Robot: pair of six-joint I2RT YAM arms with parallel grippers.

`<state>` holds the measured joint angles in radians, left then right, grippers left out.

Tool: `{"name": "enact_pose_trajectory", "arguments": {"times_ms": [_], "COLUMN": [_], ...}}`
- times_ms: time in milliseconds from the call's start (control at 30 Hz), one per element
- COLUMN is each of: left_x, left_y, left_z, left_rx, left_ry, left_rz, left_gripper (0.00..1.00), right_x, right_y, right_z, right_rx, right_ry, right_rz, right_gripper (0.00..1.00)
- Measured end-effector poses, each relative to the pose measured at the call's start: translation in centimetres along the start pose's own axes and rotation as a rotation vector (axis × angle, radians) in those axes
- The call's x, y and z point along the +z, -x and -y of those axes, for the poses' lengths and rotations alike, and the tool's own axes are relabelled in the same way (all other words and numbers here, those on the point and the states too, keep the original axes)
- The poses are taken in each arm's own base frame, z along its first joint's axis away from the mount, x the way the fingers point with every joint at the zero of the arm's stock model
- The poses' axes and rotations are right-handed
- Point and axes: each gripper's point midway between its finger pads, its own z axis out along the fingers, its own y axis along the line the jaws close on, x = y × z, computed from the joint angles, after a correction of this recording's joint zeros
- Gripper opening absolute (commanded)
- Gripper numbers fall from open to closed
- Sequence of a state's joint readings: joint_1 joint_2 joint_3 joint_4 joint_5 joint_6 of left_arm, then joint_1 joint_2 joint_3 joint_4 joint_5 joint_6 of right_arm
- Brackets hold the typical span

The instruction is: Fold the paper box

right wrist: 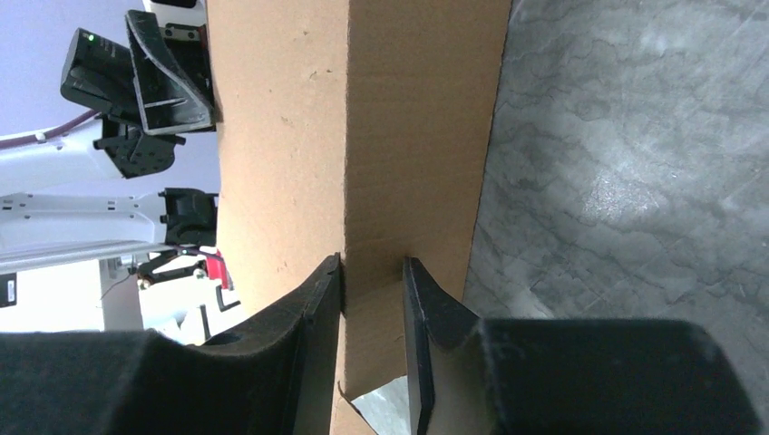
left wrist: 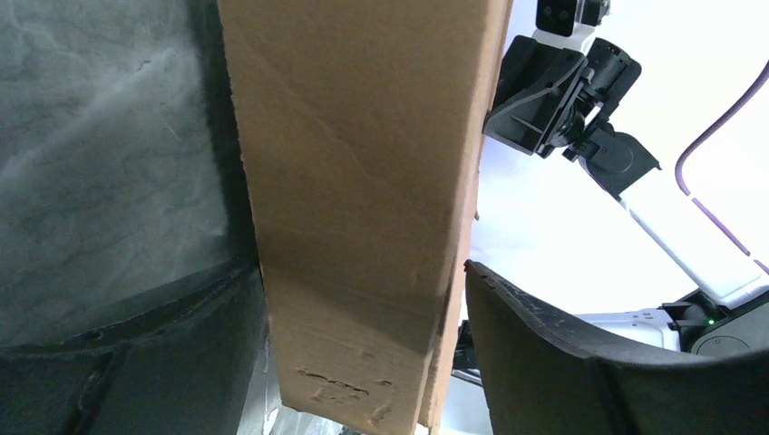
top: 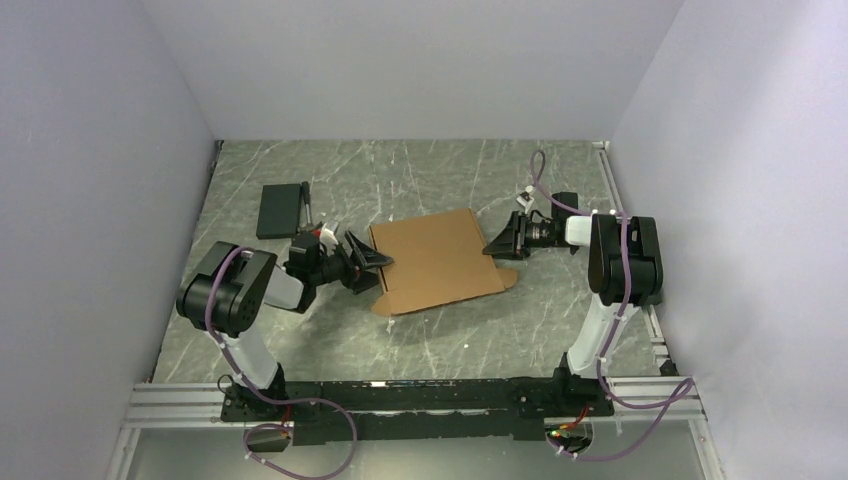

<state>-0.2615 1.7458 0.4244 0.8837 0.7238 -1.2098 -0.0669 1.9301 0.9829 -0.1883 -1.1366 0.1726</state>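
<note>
Brown corrugated cardboard, plain and unprinted, makes up the paper box (top: 440,262). It is a die-cut sheet with sharp creases, and a small rounded tab sticks out at its near right corner. It lies in the middle of the grey marbled table (top: 560,190), between the two arms. Its long axis runs left to right. It is turned slightly, so the right end points a little farther away and the left end sits nearer the arm bases.

The left gripper (top: 368,262) straddles the left edge of the sheet. Seen from the left wrist, its fingers (left wrist: 580,362) stand wide apart with a broad panel of cardboard between them. One finger lies against the panel, and a thin gap shows beside the other, so nothing is clamped.

The right gripper (top: 503,243) meets the right edge. Seen from the right wrist, a crease splits the cardboard into a lighter face and a shaded one. The fingers (right wrist: 317,317) are drawn close together on a narrow strip right beside that crease. Both rest in front of the cardboard, not pinching it.

A flat black rectangular case (top: 279,209) lies on the table well to the left, apart from the sheet.
</note>
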Motion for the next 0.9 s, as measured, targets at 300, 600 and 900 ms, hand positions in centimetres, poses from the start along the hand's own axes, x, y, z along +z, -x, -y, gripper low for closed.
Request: {"name": "enact_pose_trajectory", "arguments": {"times_ms": [300, 600, 900], "left_x": [0.3, 0.2, 0.2], "left_y": [0.2, 0.7, 1.2], "left_z": [-0.2, 1.3, 2.6], "left_rx": [-0.047, -0.071, -0.119], "left_ry": [0.039, 0.075, 0.123], "left_rz": [-0.007, -0.015, -0.034], "left_gripper": [0.58, 0.51, 0.47], "right_x": [-0.2, -2.0, -6.8], "right_y": [0.3, 2.0, 4.4], "right_z": [0.1, -0.2, -9.7], "right_rx": [-0.019, -0.202, -0.764], "right_ry": [-0.012, -0.138, -0.166], "right_rz": [-0.003, 0.021, 0.116], "right_gripper": [0.53, 0.78, 1.00]}}
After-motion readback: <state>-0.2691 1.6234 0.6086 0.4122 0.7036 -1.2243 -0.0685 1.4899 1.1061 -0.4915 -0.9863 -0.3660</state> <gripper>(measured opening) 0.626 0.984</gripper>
